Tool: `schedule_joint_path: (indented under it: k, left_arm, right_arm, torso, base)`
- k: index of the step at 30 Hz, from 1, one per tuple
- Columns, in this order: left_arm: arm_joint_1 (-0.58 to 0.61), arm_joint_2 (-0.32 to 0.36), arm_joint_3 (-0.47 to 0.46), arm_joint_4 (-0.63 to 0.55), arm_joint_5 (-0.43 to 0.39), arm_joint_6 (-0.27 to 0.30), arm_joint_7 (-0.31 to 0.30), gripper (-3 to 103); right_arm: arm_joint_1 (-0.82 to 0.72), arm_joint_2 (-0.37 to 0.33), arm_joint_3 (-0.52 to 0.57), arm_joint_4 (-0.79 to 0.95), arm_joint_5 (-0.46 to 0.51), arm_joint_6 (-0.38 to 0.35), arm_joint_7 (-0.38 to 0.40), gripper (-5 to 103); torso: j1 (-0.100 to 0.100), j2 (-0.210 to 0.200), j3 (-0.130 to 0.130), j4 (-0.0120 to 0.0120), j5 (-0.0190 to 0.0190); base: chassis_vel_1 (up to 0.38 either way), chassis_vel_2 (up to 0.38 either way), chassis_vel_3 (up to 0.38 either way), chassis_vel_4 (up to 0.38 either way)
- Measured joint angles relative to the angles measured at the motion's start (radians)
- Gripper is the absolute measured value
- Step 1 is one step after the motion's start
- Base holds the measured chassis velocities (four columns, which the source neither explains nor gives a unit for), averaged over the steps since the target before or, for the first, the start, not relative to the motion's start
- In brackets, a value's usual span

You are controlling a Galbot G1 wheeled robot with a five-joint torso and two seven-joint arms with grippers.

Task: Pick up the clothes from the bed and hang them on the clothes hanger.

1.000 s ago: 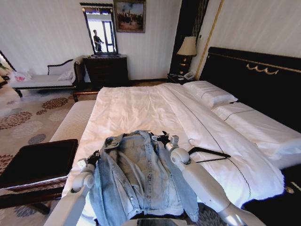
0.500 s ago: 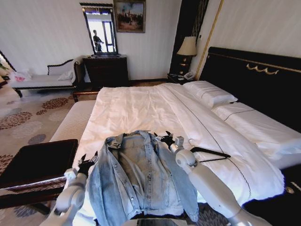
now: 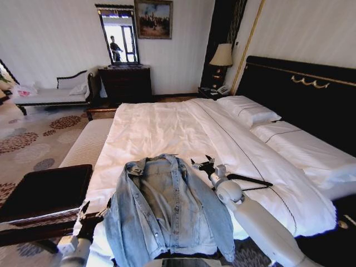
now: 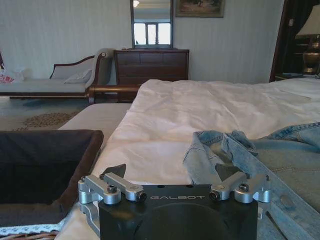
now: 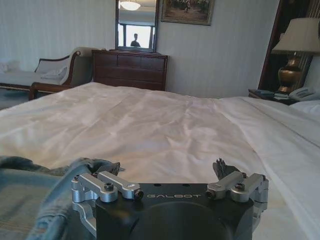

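Both my grippers, left (image 3: 92,210) and right (image 3: 202,163), are spread open and empty, with the light-blue washed denim jacket (image 3: 167,208) lying between them, so grabbing only a loose fold could let it slide off the wide white-sheeted bed (image 3: 161,125).

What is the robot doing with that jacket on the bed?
Right now the robot isn't holding anything. The light-blue denim jacket lies spread flat on the white bed. The left pincer is open beside the jacket's one shoulder, and the right pincer is open near the other shoulder, neither gripping it. The black clothes hanger lies on the sheet just beyond the right pincer, with nothing on it. So the jacket has not yet been hung.
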Motion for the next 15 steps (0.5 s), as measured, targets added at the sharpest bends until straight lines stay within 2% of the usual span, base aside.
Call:
schedule_joint_path:
  k: [8, 11, 12, 14, 15]
  left_arm:
    - [-0.003, -0.016, 0.011, -0.047, 0.031, 0.006, 0.001, 100]
    - [-0.009, -0.017, 0.024, -0.057, 0.038, 0.011, 0.001, 100]
    - [-0.012, -0.017, 0.032, -0.059, 0.038, 0.012, 0.000, 100]
    - [-0.013, -0.017, 0.033, -0.059, 0.038, 0.012, 0.000, 100]
    - [-0.016, -0.017, 0.043, -0.059, 0.038, 0.012, 0.000, 100]
  right_arm:
    - [0.007, -0.075, 0.011, -0.022, -0.021, 0.002, -0.011, 100]
    - [0.016, -0.152, 0.020, -0.036, -0.007, -0.003, -0.053, 100]
    - [0.027, -0.206, 0.024, -0.044, 0.009, -0.008, -0.089, 100]
    - [0.030, -0.224, 0.024, -0.046, 0.014, -0.010, -0.099, 100]
    - [0.050, -0.311, 0.024, -0.053, 0.039, -0.033, -0.159, 100]
  torso:
    - [0.000, 0.000, 0.000, 0.0001, 0.0001]
    - [0.000, 0.000, 0.000, 0.0001, 0.0002]
    - [0.000, 0.000, 0.000, 0.0001, 0.0003]
    - [0.000, 0.000, 0.000, 0.0001, 0.0004]
    - [0.000, 0.000, 0.000, 0.0002, 0.0000]
  base:
    - [0.000, 0.000, 0.000, 0.000]
    - [0.000, 0.000, 0.000, 0.000]
    - [0.000, 0.000, 0.000, 0.000]
    - [0.000, 0.000, 0.000, 0.000]
    - [0.000, 0.000, 0.000, 0.000]
